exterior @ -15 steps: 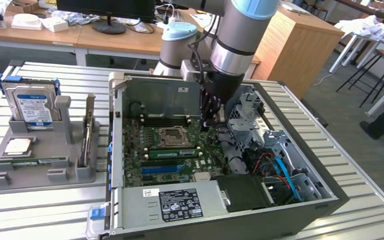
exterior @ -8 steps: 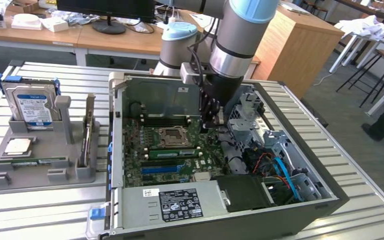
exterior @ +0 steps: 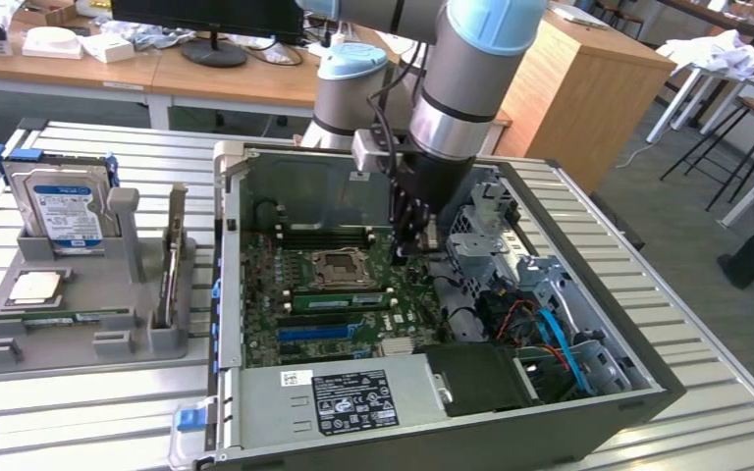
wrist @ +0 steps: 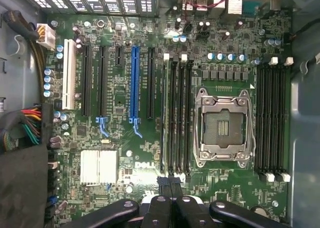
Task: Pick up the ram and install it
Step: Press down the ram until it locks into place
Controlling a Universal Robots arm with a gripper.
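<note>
Exterior view: gripper (exterior: 410, 250) inside the computer case (exterior: 639, 392), the ram (exterior: 60, 316) lying in the tray (exterior: 76, 348) at the exterior view's left. Wrist view: fingertips (wrist: 163, 182) pressed together over the motherboard (wrist: 125, 103) — near the CPU socket (wrist: 221, 128).

The arm (exterior: 475, 93) reaches down steeply from above the open computer case (exterior: 228, 255), its grey and pale-blue segments stacked over the case's rear half. The wrist points straight down into the case. The gripper (exterior: 410, 243) hangs inside the case, near its middle. Its two black fingertips (wrist: 162, 181) are pressed together with no gap, nothing visible between them.
</note>
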